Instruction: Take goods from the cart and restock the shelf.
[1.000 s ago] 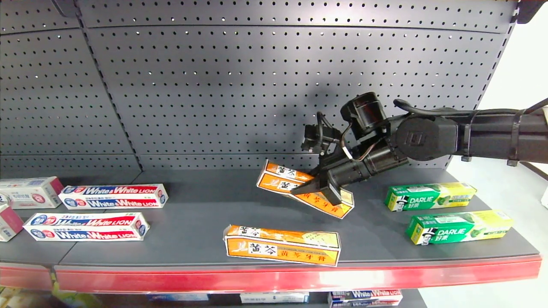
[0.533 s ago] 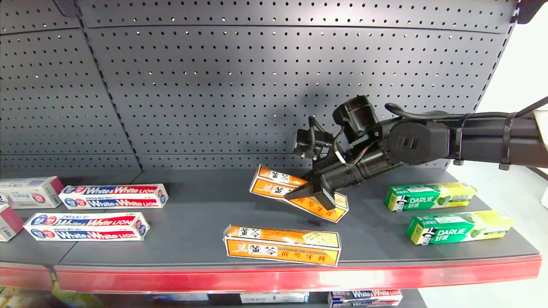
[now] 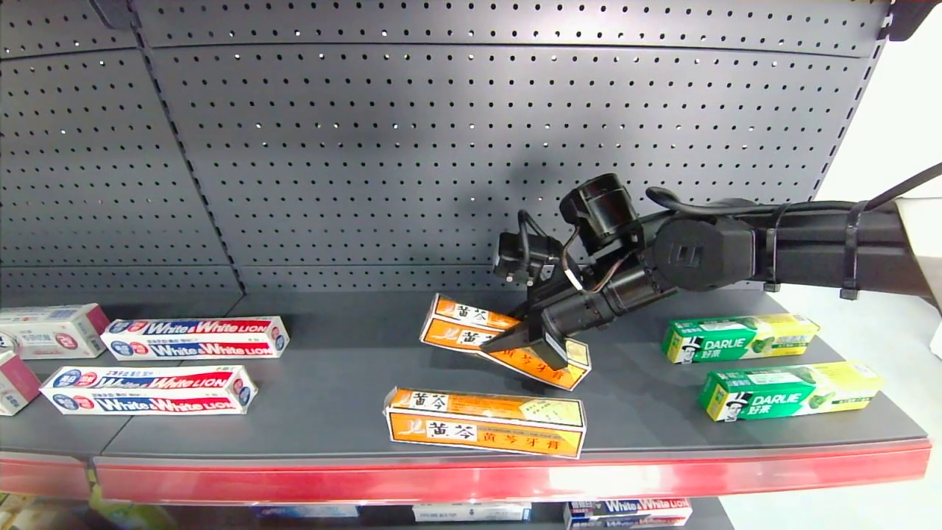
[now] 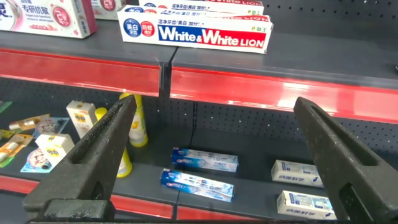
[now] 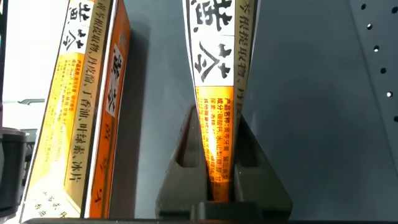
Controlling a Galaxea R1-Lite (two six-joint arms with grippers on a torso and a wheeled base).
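My right gripper (image 3: 531, 344) is shut on an orange toothpaste box (image 3: 464, 324), holding it tilted just above the grey shelf (image 3: 346, 368) near its middle. In the right wrist view the fingers (image 5: 186, 146) pinch that box (image 5: 214, 62) around its middle. A second orange box (image 3: 486, 421) lies flat near the shelf's front edge, also seen beside the held one (image 5: 81, 106). My left gripper (image 4: 211, 155) stands open below the shelf's level with nothing between its fingers, facing the lower shelves.
White-and-red toothpaste boxes (image 3: 195, 337) lie at the shelf's left, green boxes (image 3: 739, 337) at its right. A red lip (image 3: 515, 475) runs along the front and a pegboard wall (image 3: 441, 162) stands behind. Lower shelves hold blue boxes (image 4: 205, 160) and a yellow bottle (image 4: 134, 121).
My right arm has carried the held orange box to the left and slightly lower over the shelf. The other boxes have stayed in place.
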